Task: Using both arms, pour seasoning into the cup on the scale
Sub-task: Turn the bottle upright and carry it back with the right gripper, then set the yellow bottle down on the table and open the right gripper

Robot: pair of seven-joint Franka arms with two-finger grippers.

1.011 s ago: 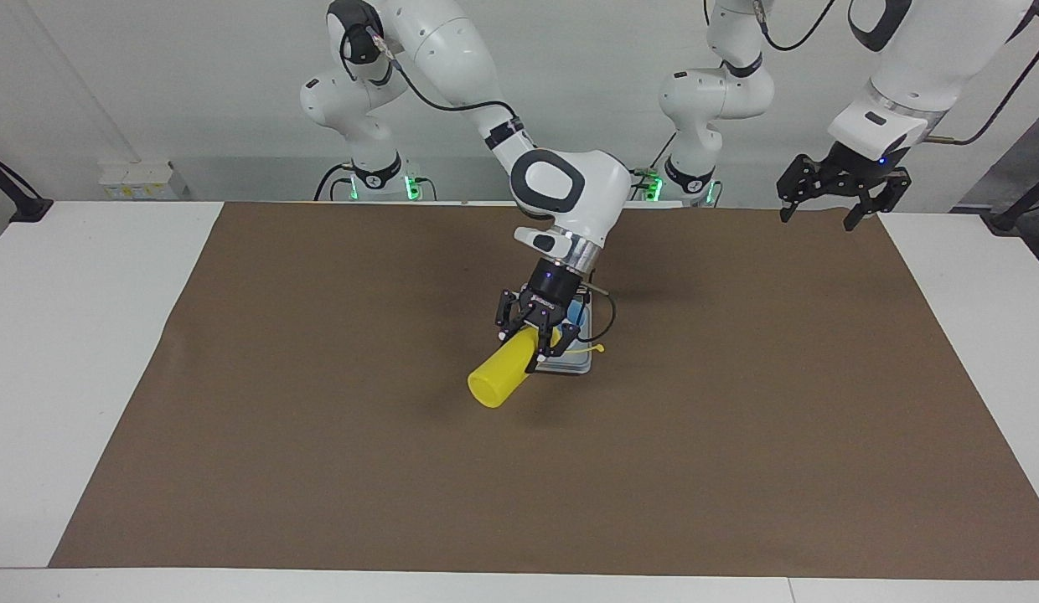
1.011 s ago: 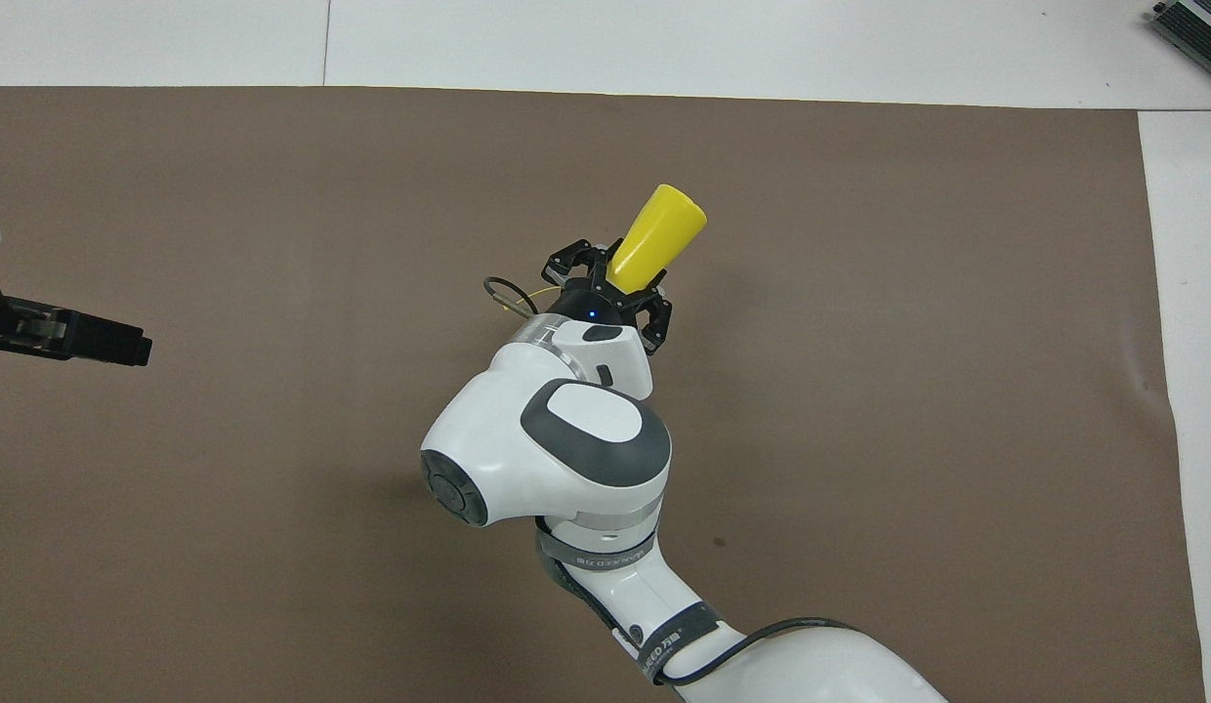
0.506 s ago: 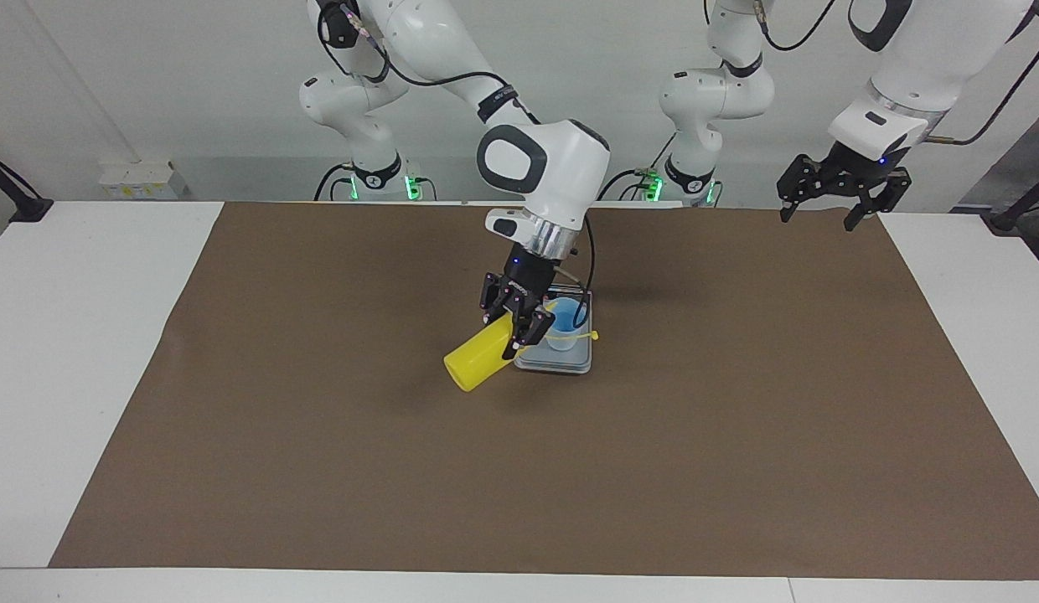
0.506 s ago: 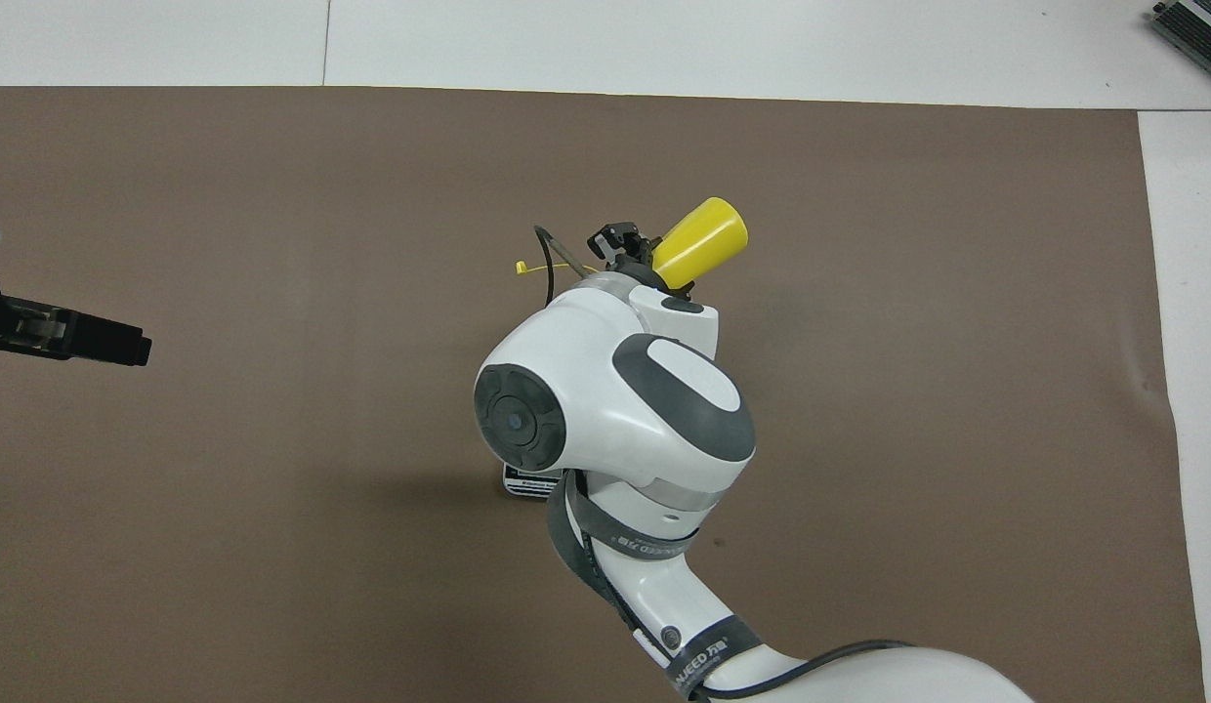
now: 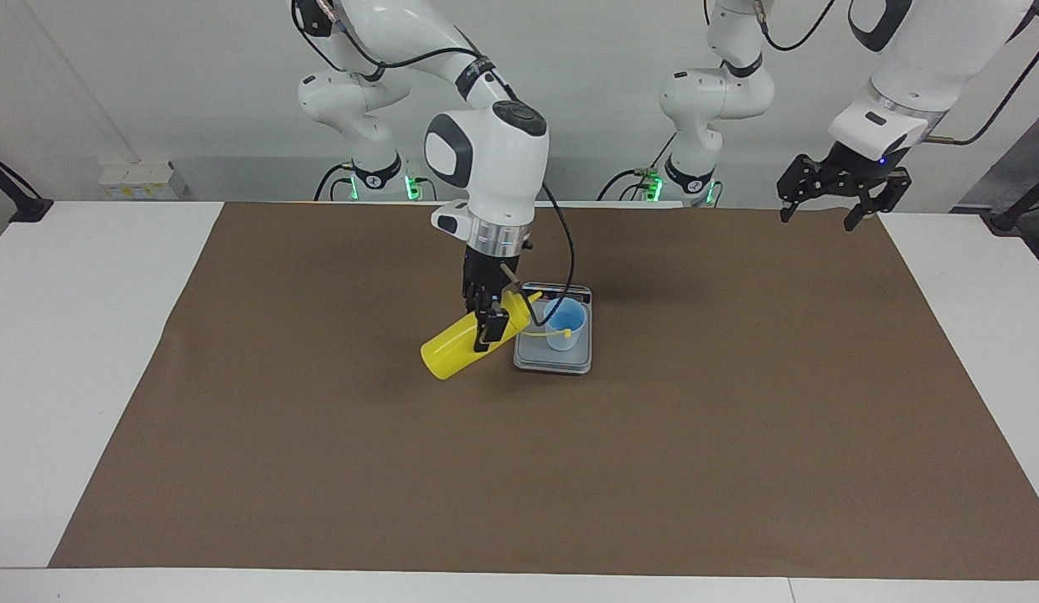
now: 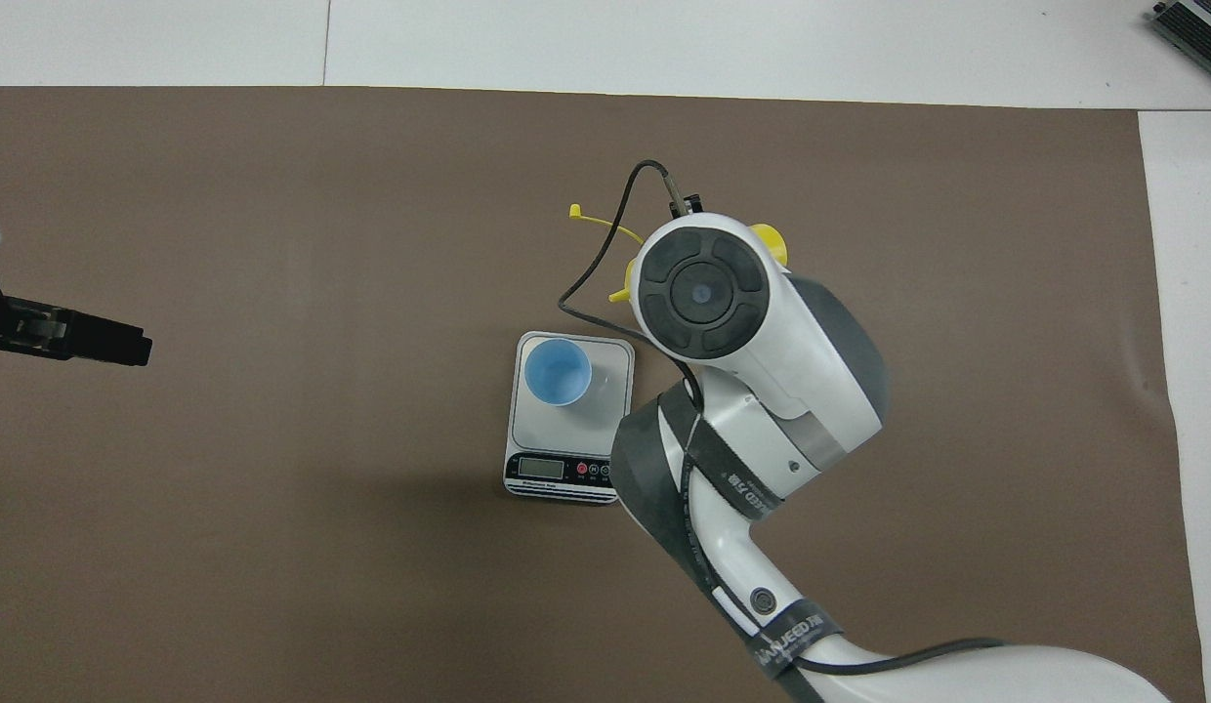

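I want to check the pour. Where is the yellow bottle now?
The bottle hangs tilted in the shut right gripper, over the mat beside the scale, nozzle toward the cup.

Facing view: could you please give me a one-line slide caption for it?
Right gripper tilts the yellow squeeze bottle beside the blue cup on the scale; left gripper waits open.

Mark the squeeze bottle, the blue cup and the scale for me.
squeeze bottle (image 5: pixel 449 353), facing view, on its yellow body below the right gripper.
blue cup (image 6: pixel 557 372), overhead view, on its inside bottom.
scale (image 6: pixel 613 363), overhead view, on the bare platform beside the cup.
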